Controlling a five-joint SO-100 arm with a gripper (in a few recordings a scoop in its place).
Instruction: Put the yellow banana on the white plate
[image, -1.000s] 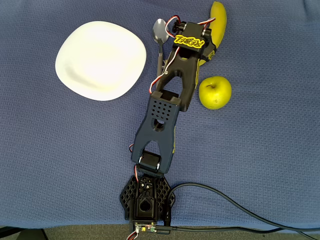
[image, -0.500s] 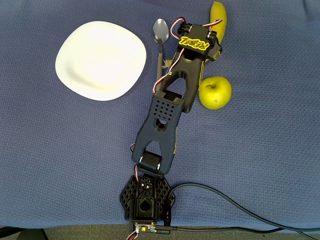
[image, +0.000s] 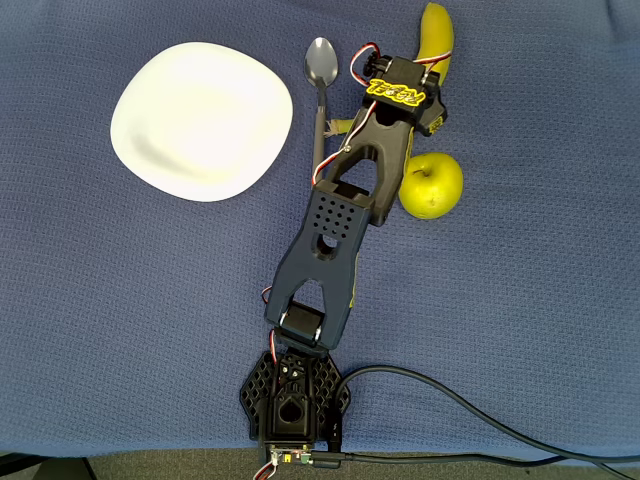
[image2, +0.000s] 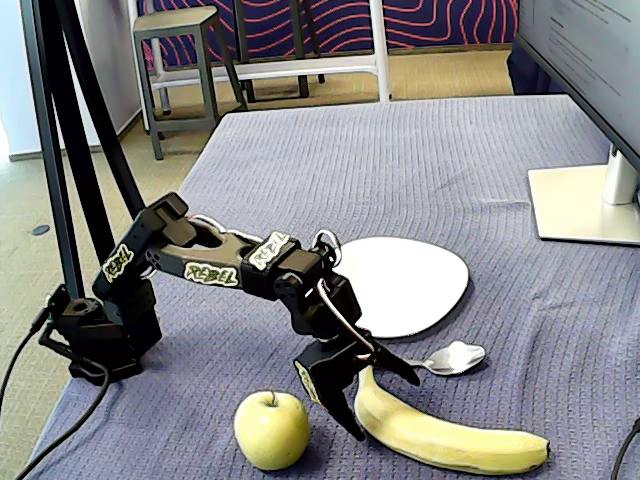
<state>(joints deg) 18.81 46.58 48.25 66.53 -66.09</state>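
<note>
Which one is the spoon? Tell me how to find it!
Start at the big glossy white plate on the blue cloth. Just right of it in the overhead view lies the small shiny metal spoon, beside the black robot arm. It is silver and thin, unlike the long yellow banana and round yellow-green apple.

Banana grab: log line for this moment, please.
gripper: open, straddling yellow banana stem end | white plate: bare | phase: pre-grasp

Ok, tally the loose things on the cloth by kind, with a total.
Banana: 1
Apple: 1
Spoon: 1
Plate: 1
Total: 4
</note>
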